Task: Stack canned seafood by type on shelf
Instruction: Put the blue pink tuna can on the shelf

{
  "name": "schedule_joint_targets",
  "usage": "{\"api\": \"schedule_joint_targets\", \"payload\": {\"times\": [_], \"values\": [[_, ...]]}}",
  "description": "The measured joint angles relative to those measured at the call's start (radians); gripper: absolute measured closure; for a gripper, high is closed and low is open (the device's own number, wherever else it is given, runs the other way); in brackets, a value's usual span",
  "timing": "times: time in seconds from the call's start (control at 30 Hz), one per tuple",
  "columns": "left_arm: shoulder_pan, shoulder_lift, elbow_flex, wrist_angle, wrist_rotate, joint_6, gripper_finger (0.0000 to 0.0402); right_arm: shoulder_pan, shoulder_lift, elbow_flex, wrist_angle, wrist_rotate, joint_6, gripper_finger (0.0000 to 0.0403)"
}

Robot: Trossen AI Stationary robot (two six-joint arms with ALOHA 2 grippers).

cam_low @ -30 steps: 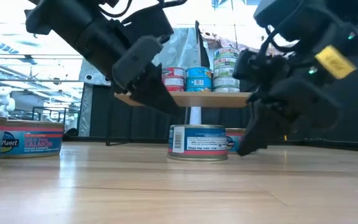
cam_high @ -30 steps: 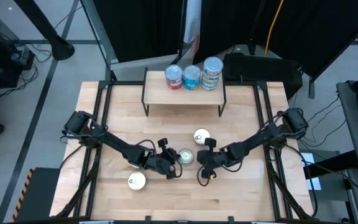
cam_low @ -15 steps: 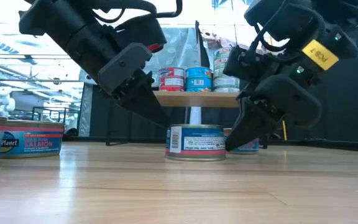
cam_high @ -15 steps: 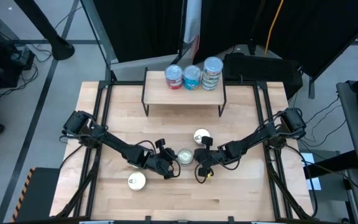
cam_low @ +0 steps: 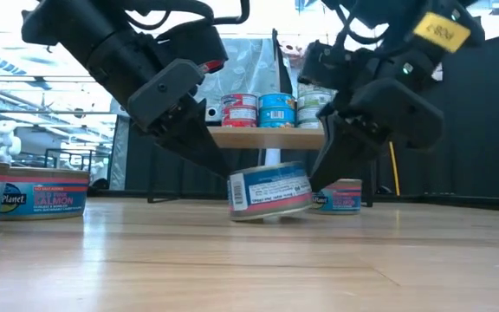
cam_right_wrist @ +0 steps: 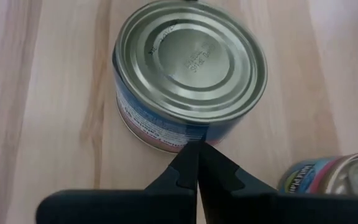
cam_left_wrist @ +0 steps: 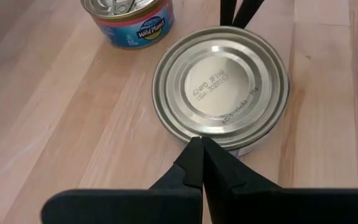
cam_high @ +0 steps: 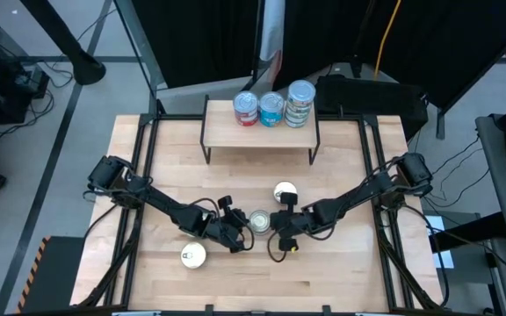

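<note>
Pressing inward from both sides with clenched fingers, your left gripper (cam_high: 242, 235) and right gripper (cam_high: 275, 230) have tipped the centre-table can (cam_low: 269, 191) off flat, so right it before shelving on the shelf (cam_high: 261, 133).

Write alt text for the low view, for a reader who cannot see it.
A flat tin with a blue and white label sits tilted on the wooden table, pinched between the shut left gripper and shut right gripper. Behind it, a small shelf carries three stacks of cans. Another tin rests farther back, and two blue tins stand at the left edge.
</note>
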Motion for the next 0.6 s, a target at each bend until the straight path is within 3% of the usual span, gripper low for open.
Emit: {"api": "schedule_joint_targets", "payload": {"times": [0.33,0.6], "values": [[0.000,0.007,0.000,-0.043,0.039,-0.027,0.0401,-0.001,-0.012,0.143,-0.136,0.064,-0.020,0.0403],[0.000,0.008,0.000,-0.043,0.043,-0.024,0.0401,-0.001,-0.006,0.221,-0.163,0.032,-0.079,0.0403]]}}
